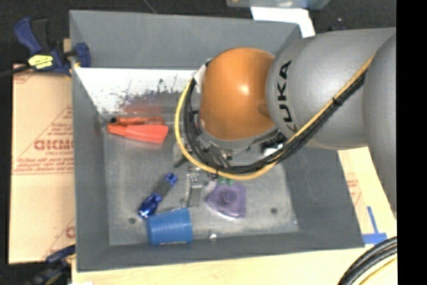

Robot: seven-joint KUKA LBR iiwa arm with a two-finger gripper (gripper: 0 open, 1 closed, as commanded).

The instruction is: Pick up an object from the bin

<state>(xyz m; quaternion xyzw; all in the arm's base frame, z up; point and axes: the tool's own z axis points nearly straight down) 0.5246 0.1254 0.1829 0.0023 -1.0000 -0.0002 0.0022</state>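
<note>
Gripper (194,187) hangs low, up and right of the blue cup (169,227); can't tell if it is open or closed. Purple flat piece (227,200) is right of the cup, blue stick (158,195) just above the cup. Probable target is either. Centre on one and descend straight; the cup crowds it. Orange wedge (138,131) is far above the cup.
</note>
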